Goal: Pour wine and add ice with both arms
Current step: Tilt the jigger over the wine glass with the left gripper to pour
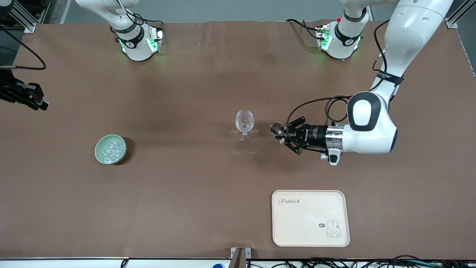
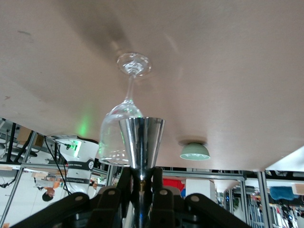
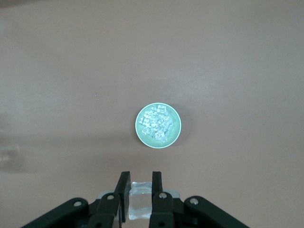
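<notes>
A clear wine glass stands upright mid-table; it also shows in the left wrist view. My left gripper is shut on the stem of a small shiny metal cup, held roughly upright and close beside the bowl of the glass. A pale green bowl holds a heap of ice toward the right arm's end. My right gripper is at the left edge of the front view; it is shut on one clear ice cube, high over the table by the bowl of ice.
A cream tray with a rabbit print lies nearer the front camera than the left gripper. My black right gripper with a cable shows at the table edge at the right arm's end. Both arm bases stand along the top.
</notes>
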Motion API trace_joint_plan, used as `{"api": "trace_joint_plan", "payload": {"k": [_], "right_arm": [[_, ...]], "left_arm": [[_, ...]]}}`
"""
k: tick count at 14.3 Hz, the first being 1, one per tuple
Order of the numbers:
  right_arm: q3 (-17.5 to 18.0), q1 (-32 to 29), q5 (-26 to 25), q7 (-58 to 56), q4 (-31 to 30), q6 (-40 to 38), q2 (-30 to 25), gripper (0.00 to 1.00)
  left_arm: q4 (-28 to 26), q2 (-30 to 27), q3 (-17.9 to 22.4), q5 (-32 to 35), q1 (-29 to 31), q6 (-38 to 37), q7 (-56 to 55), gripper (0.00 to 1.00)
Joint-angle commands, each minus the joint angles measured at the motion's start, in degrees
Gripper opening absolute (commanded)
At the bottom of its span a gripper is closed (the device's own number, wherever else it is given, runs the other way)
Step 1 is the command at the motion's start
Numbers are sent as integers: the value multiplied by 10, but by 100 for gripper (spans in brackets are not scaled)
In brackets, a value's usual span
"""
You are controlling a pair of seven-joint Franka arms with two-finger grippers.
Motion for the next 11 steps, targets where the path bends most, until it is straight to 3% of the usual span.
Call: {"api": "trace_joint_plan", "payload": {"k": [1,4,11], "right_arm": [[2,-5,-8,0,0,3,-8,6],[2,-5,-4,0,15,4,-5,6],[3,-1,-2,0,42,3,7,6]], "left_arm": [[-56,-62,4,-1,-27,32,-33,1],[-82,-83,4,5,-49,58,-51,1],[-82,-85,4,127,-107,116,-189,1]]}}
